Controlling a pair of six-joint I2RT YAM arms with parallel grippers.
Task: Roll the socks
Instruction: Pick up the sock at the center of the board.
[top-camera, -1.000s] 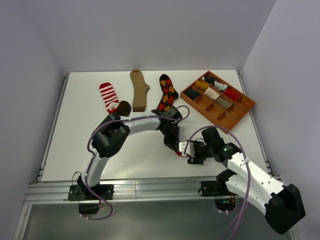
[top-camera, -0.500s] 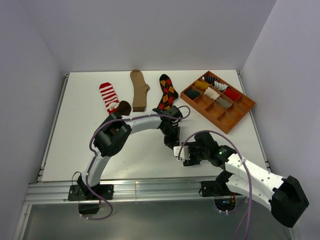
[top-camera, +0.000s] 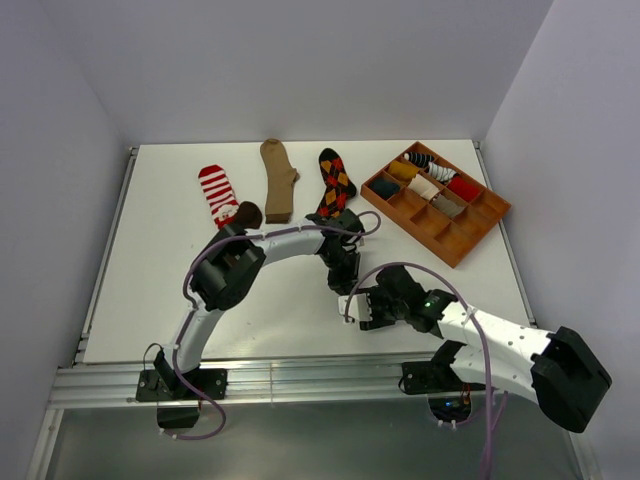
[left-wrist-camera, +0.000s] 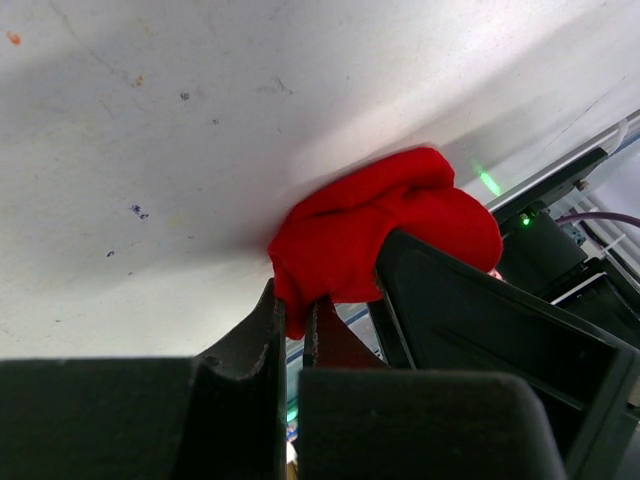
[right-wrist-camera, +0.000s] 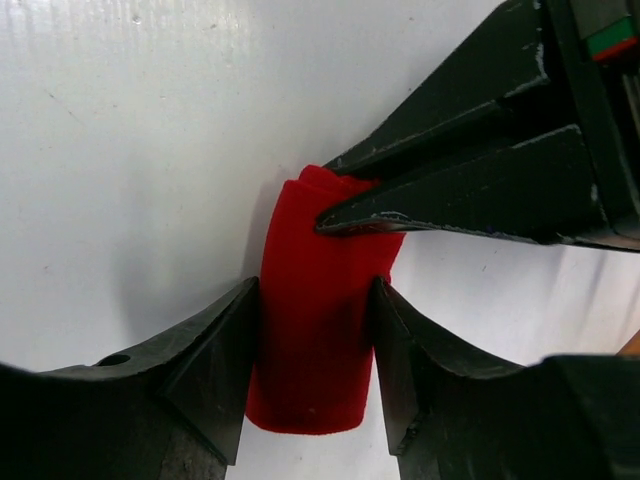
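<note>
Rolled red sock (right-wrist-camera: 312, 380) on the white surface (right-wrist-camera: 120, 150), lower centre of the overhead view. Left gripper (left-wrist-camera: 295, 305) pinches its edge; right gripper (right-wrist-camera: 314, 290) clasps both sides. Best to squeeze evenly so the roll cannot unwind.

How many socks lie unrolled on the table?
3: red-white striped sock at back left, tan sock beside it, black argyle sock further right. Others may be hidden.
</note>
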